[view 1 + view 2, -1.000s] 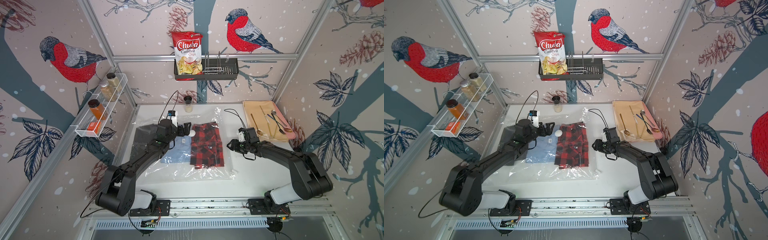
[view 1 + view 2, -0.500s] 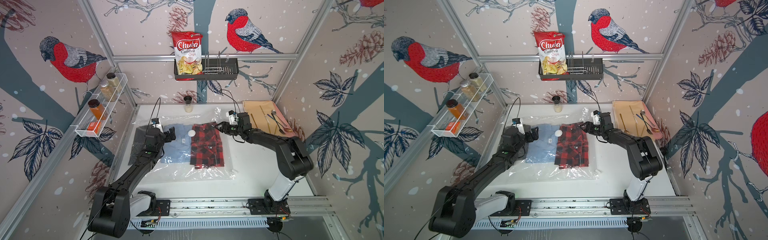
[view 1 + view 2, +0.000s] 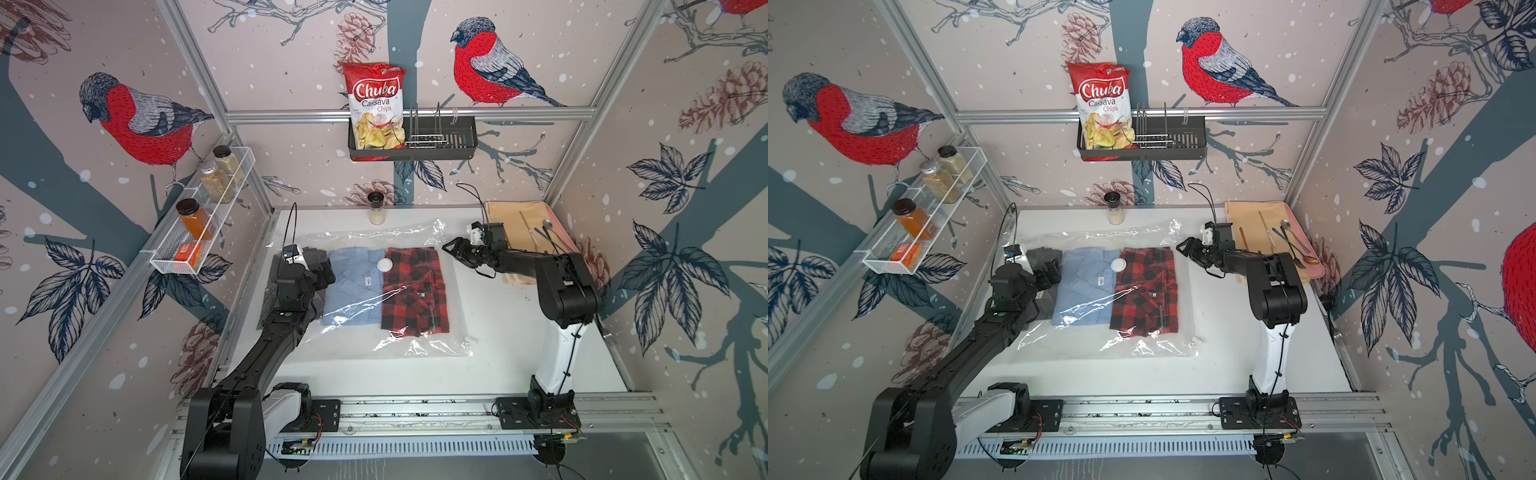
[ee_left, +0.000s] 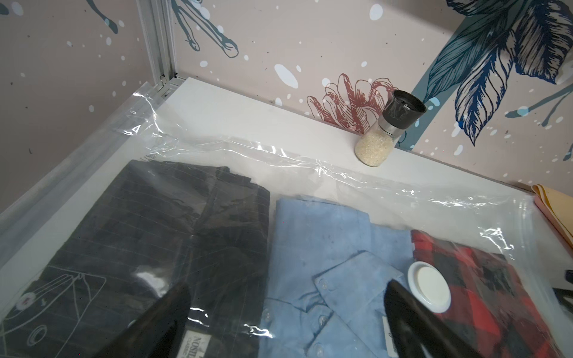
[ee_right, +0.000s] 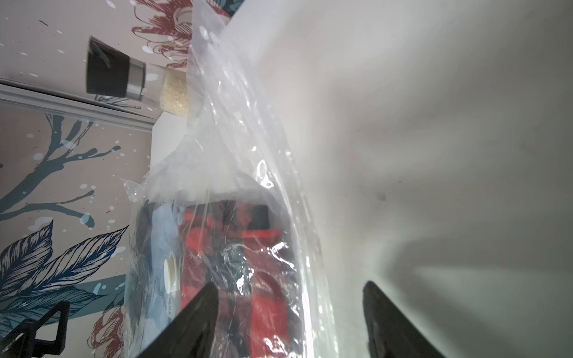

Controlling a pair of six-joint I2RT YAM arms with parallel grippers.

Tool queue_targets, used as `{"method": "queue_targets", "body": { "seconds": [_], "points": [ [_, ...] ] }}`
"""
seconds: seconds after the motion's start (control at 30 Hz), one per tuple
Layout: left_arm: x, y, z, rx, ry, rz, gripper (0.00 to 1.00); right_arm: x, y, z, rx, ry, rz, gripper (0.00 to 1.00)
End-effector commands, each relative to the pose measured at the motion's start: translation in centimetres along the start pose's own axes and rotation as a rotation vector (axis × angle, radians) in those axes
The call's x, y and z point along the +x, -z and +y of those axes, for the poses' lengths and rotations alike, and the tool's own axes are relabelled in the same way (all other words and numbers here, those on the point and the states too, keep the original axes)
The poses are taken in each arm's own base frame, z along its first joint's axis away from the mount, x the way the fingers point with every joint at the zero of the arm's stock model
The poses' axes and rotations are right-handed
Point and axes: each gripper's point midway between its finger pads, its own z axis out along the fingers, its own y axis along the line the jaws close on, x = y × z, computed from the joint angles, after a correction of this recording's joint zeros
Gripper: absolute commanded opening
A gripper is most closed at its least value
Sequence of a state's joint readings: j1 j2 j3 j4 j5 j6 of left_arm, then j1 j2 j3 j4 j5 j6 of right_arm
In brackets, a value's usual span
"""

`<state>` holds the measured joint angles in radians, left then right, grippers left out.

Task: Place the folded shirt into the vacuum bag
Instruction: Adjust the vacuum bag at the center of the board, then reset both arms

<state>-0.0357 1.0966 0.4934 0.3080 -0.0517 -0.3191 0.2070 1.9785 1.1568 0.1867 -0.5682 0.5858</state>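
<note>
Vacuum bag (image 4: 310, 186) print (image 4: 59, 297), clearest left-wrist view

In both top views I read "Chuba Cassava Chips" on the red chip bag (image 3: 376, 106) (image 3: 1102, 104) in the black wall basket (image 3: 440, 151), upper middle of the frame. At the bottom edge of the left wrist view, the neck label (image 4: 198, 342) of the dark shirt (image 4: 155, 232) showed "NOSIL", cut off, with "CLASSIC" beneath. The tag (image 3: 367, 281) on the blue shirt (image 3: 353, 291) was too small to read.
</note>
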Motion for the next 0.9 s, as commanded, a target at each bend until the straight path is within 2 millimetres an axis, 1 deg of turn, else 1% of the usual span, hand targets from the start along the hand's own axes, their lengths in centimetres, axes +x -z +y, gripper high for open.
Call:
{"method": "queue_targets", "body": {
  "seconds": [0.0,0.03,0.17,0.2,0.23,0.3,0.33,0.4,0.5,0.57,0.63,0.73,0.77,0.8,0.87],
  "points": [
    [-0.9,0.0,0.2,0.011,0.022,-0.035,0.97,-1.9,3.8,1.2,0.047,0.117,-0.099,1.0],
    [-0.8,0.0,0.4,0.006,0.016,-0.036,0.97,-2.3,5.0,1.2,0.067,0.134,-0.128,1.0],
    [-1.1,0.1,0.8,-0.011,-0.044,-0.063,0.97,-4.1,11.6,1.4,0.176,0.233,-0.309,1.0],
    [-1.1,0.3,1.0,-0.02,-0.064,-0.072,0.97,-4.4,13.3,1.4,0.207,0.265,-0.365,1.0],
    [-1.2,0.4,1.1,-0.02,-0.087,-0.093,0.99,-4.6,14.8,1.3,0.242,0.289,-0.42,1.0],
    [-1.5,0.9,1.5,-0.033,-0.132,-0.151,1.0,-5.0,18.6,0.9,0.341,0.335,-0.566,1.0],
    [-1.5,1.1,1.4,-0.024,-0.166,-0.183,1.0,-5.2,20.1,0.8,0.382,0.351,-0.628,1.0],
    [-1.3,1.8,1.9,-0.036,-0.204,-0.253,1.0,-4.7,23.1,0.8,0.445,0.412,-0.746,1.0],
    [-0.9,2.6,3.1,-0.077,-0.199,-0.32,1.0,-3.6,26.8,-0.2,0.531,0.464,-0.936,1.0],
    [-0.6,2.6,3.7,-0.083,-0.169,-0.329,1.0,-2.4,28.1,-1.1,0.573,0.499,-1.015,1.0],
    [0.0,1.8,4.2,-0.091,-0.152,-0.313,1.0,-1.6,29.0,-2.4,0.622,0.498,-1.068,1.0],
    [0.7,0.3,4.8,-0.109,-0.135,-0.3,1.0,-1.5,29.0,-5.0,0.691,0.433,-1.065,1.0],
    [0.6,-0.2,4.9,-0.112,-0.125,-0.303,1.0,-1.5,28.8,-5.7,0.704,0.412,-1.056,1.0],
    [0.7,-0.8,4.7,-0.101,-0.131,-0.279,0.99,-1.6,28.6,-6.3,0.712,0.404,-1.051,1.0],
    [0.4,-1.6,5.0,-0.127,-0.146,-0.269,0.99,-1.7,28.4,-7.2,0.726,0.39,-1.053,1.0]
  ]
}}
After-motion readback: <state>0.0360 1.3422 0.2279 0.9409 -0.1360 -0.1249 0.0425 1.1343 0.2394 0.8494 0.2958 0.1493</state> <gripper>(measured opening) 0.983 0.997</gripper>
